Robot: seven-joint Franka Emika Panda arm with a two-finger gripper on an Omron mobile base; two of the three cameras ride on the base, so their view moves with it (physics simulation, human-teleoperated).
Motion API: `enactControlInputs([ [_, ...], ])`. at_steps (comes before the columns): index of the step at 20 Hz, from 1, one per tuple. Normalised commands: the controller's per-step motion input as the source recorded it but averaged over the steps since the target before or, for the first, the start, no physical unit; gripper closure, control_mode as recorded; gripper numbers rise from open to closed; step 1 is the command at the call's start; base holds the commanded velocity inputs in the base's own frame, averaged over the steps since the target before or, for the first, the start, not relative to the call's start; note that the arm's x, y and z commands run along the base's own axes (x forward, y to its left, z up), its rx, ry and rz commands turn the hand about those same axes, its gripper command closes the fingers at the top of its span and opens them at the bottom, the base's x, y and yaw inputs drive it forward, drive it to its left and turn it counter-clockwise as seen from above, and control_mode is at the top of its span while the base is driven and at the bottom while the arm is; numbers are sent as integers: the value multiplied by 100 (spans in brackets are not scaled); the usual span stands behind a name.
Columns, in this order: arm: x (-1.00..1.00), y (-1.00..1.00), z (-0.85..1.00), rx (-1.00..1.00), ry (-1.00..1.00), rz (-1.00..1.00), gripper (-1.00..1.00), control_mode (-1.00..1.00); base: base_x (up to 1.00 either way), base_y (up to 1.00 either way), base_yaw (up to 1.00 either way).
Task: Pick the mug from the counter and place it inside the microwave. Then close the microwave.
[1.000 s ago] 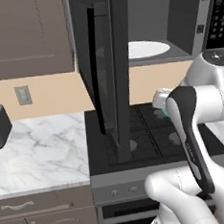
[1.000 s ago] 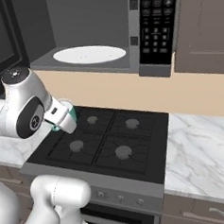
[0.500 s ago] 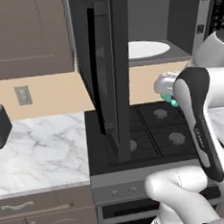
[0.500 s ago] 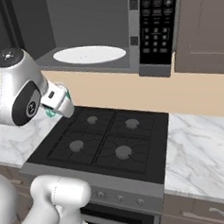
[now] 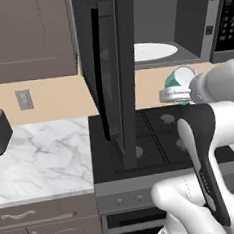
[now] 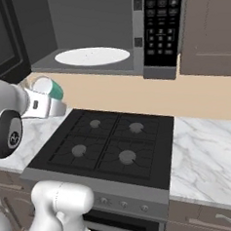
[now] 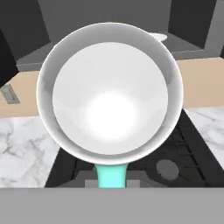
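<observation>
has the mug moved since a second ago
Yes. The mug, held in the shut gripper, has risen: in the right base view it sat level with the stovetop's back edge, and now it hangs just under the microwave's open floor.

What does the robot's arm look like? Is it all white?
Mostly white. The arm is made of smooth, rounded, glossy shells. A long dark strip runs down one link, and the round joint cap is dark grey with a small white logo. The gripper at the end is a boxy pale grey block.
</observation>
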Motion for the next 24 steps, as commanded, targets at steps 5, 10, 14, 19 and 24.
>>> enactControlInputs([
  [5,-28,-2,33,-12,-22,1,100,-100,0,0,0],
  [10,0,-17,63,-2,3,1,100,-100,0,0,0],
  [14,0,-15,59,0,24,0,100,-100,0,0,0],
  [19,0,-3,30,0,33,1,100,-100,0,0,0],
  [24,0,0,1,0,19,1,100,-100,0,0,0],
])
